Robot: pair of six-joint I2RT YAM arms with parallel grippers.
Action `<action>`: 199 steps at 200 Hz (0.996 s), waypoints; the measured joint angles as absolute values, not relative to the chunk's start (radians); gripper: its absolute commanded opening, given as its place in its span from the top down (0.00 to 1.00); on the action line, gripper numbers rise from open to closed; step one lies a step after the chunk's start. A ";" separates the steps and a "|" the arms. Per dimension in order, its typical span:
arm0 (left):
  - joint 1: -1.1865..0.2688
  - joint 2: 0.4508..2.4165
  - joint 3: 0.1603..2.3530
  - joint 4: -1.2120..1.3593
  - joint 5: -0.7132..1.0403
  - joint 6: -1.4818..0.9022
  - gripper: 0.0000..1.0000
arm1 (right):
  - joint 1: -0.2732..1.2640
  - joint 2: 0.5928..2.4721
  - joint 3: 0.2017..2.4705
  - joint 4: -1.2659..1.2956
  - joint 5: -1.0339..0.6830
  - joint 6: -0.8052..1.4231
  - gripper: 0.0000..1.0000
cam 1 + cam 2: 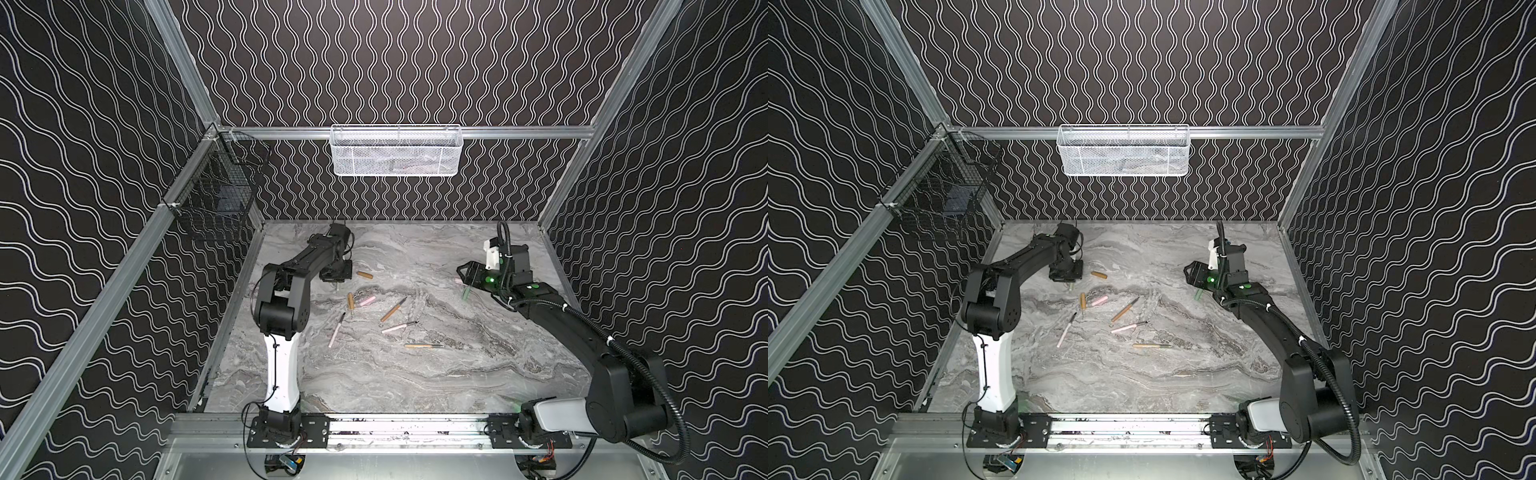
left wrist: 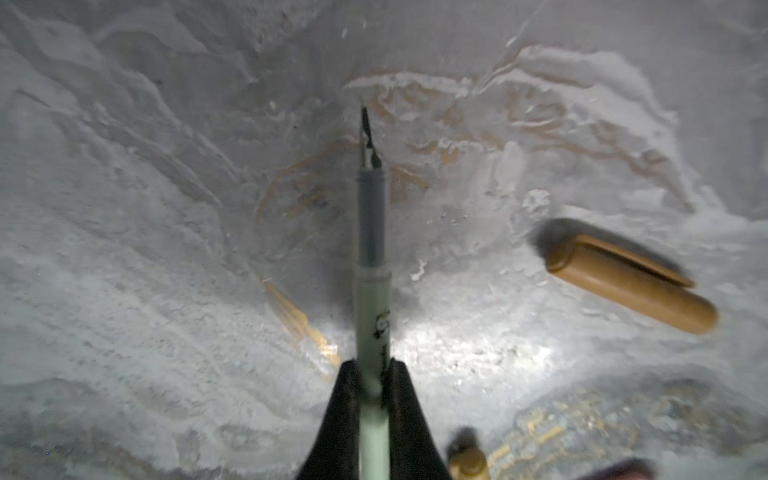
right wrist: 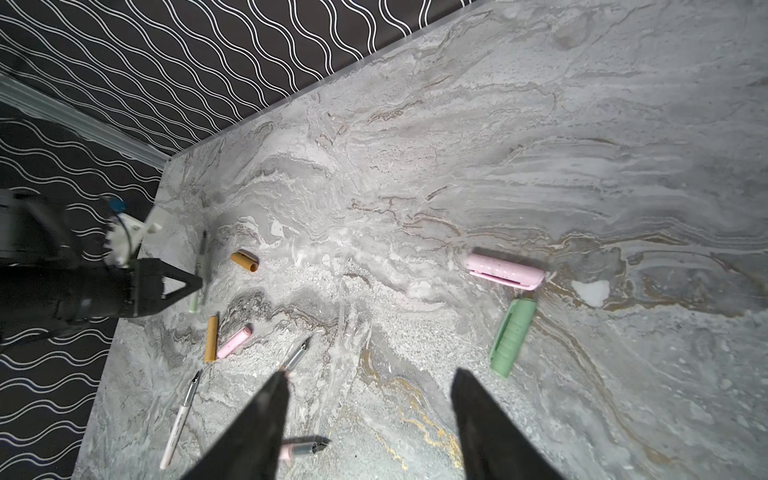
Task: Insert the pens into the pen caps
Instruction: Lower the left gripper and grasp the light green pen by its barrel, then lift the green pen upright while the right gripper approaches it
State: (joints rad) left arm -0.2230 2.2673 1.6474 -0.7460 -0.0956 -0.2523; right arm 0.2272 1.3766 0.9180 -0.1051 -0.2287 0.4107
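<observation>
My left gripper (image 2: pixel 370 368) is shut on a pale green pen (image 2: pixel 371 232), whose dark tip points toward the back wall. A tan pen cap (image 2: pixel 631 282) lies close beside that pen. My right gripper (image 3: pixel 372 376) hangs open and empty above the table. Just off one of its fingers lie a pale green cap (image 3: pixel 512 336) and a pink cap (image 3: pixel 505 272). In a top view, another tan cap (image 1: pixel 351 300) and a pink cap (image 1: pixel 365 300) lie mid-table. Near them are a tan pen (image 1: pixel 392 309), two pink pens (image 1: pixel 399 327) (image 1: pixel 336 330) and a second tan pen (image 1: pixel 422 345).
A white mesh basket (image 1: pixel 395 151) hangs on the back rail and a black wire basket (image 1: pixel 216 195) on the left rail. Patterned walls close in the marble table (image 1: pixel 457 374) on three sides. Both arm bases sit on the front rail.
</observation>
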 measured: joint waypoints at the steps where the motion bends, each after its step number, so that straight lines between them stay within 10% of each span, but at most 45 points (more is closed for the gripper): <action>1: -0.223 2.263 1.645 -0.744 -0.095 -0.252 1.00 | 0.227 1.376 0.918 -0.105 -0.229 0.411 0.28; 199: -0.688 1.593 1.211 -0.143 0.319 -0.230 1.00 | 0.308 1.262 1.063 -0.084 -0.573 0.486 0.35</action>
